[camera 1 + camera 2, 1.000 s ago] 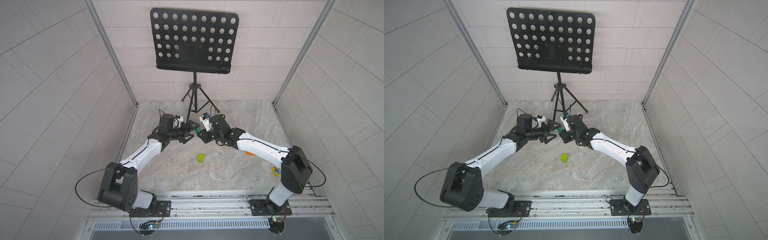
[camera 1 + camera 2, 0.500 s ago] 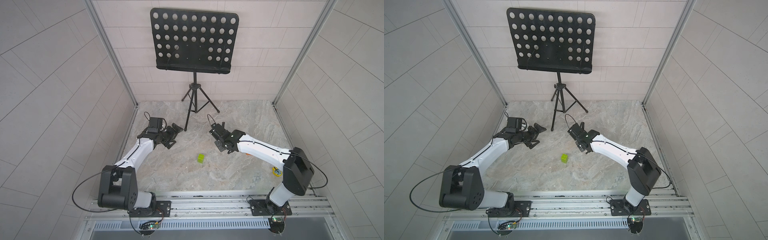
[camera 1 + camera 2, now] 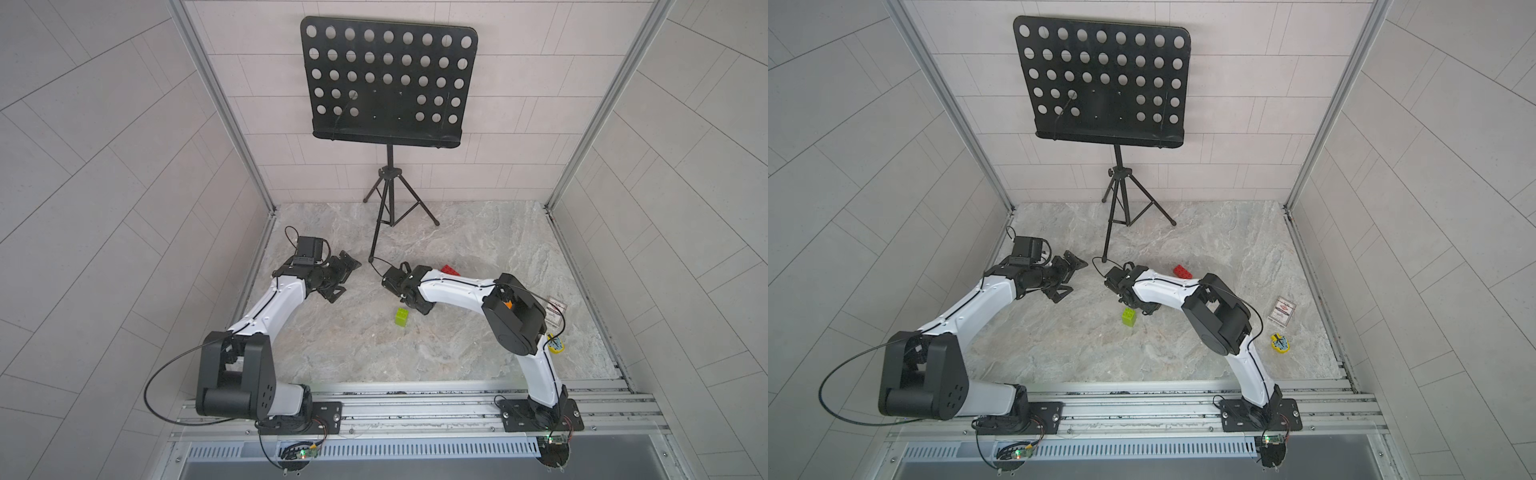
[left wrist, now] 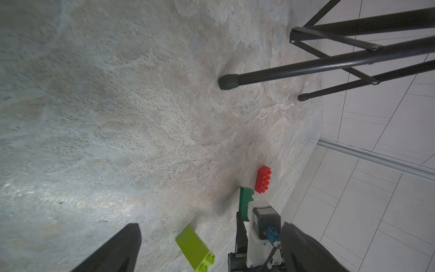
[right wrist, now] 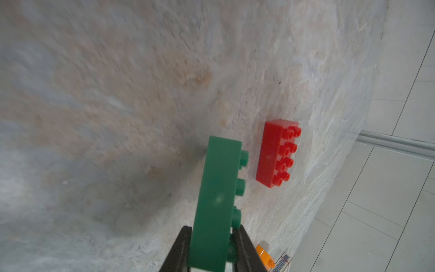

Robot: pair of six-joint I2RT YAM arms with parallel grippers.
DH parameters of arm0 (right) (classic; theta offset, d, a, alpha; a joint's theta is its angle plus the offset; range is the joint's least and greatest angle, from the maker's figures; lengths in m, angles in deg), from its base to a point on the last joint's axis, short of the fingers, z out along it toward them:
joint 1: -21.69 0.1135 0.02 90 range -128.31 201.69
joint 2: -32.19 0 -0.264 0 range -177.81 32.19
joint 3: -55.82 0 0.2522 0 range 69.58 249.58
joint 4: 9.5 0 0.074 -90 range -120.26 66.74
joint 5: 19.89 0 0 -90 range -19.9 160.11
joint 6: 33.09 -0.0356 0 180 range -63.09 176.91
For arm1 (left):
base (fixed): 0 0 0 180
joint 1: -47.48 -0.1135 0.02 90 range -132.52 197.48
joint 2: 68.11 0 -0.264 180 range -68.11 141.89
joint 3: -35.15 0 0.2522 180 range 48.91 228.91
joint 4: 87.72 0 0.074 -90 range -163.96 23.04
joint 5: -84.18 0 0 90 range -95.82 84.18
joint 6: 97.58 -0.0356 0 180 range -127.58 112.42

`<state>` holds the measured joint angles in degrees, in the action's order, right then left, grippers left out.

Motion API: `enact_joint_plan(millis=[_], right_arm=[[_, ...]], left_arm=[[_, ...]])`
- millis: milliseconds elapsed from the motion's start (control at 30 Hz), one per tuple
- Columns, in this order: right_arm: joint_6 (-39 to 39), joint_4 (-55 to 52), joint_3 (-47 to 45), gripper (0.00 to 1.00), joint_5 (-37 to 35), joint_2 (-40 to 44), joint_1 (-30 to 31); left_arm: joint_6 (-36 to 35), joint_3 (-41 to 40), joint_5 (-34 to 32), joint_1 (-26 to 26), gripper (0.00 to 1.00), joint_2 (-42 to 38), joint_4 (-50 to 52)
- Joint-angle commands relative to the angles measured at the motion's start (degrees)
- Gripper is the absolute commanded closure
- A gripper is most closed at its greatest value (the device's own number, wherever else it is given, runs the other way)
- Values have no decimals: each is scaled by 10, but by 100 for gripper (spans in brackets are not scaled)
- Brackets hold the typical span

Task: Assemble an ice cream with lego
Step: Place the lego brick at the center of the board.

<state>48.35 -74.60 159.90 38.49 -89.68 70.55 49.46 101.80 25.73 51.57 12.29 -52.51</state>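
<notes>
One sub-assembly done: lime-green stem (image 3: 402, 318) lies beside your right jaws, which clamp dark green brick (image 5: 216, 200). Left jaws released, empty. Red brick (image 5: 270, 153), orange cap (image 5: 264, 257) unattached.

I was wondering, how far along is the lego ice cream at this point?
Done: the lime-green stem stands stacked. In hand: the right gripper is shut on the dark green brick; the left gripper is open and empty. Left: seating that brick, then the red brick and the orange piece, both loose on the table.
</notes>
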Motion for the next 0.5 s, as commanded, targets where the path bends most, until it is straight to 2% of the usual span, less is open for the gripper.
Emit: enact_joint_plan(millis=[0,67,300,467], right_arm=[[2,-41,19,88,5,-19,6],[0,-41,26,77,7,-26,9],[-5,-51,49,63,32,-46,10],[-11,-65,65,48,41,-54,9]], left_arm=[[-7,4,-9,-6,0,-9,12],[-6,3,-8,-7,0,-9,11],[-4,2,-6,-9,0,-10,8],[-4,1,-4,-9,0,-9,7]])
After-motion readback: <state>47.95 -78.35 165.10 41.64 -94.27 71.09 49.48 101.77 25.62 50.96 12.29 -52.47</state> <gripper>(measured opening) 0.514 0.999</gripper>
